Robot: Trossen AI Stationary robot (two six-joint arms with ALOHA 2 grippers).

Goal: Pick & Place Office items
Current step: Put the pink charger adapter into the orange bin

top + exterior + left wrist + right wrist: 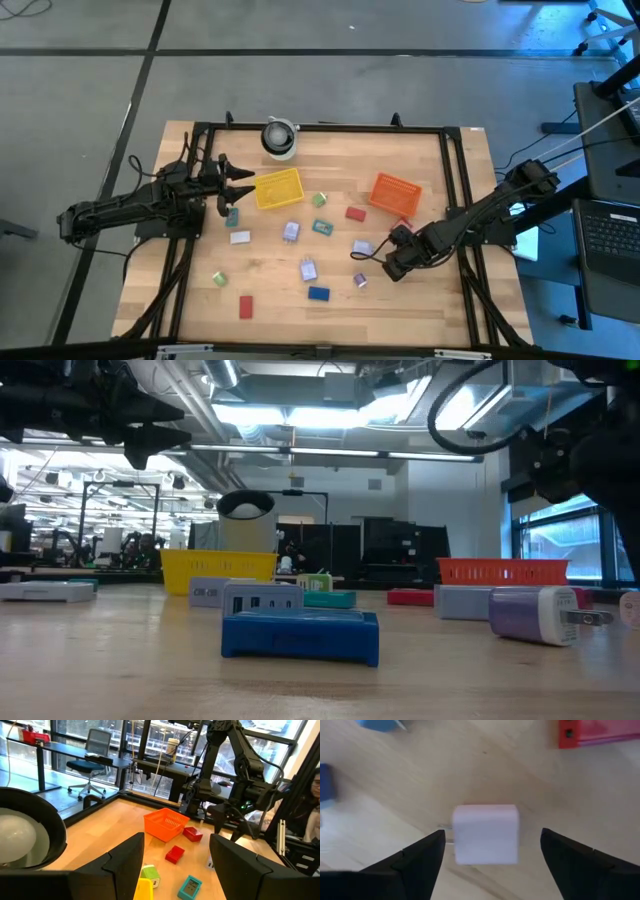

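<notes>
Fingers of my right gripper [492, 865] stand spread wide in the right wrist view, clasping nothing, with a lavender charger block [485, 834] lying flat on the wood between them and touching neither. Its prongs are barely visible at one edge. A red block [597, 732] and a blue one [380, 724] are cut off by the frame.

From the high view, that same gripper [376, 255] hangs just beside the lavender block [363, 247], below the orange basket [395, 193]. The other office items lie scattered across the table's middle: a red block [246, 306], a blue one [318, 293]. My left gripper [238, 185] waits beside the yellow basket [277, 188], fingers parted and empty.

In the low view, my arms are dark shapes overhead and hard to make out; the blue block [300, 634] sits nearest.

My left wrist view shows the left fingers [122, 862] apart, with a teal block [190, 887] beyond them.
</notes>
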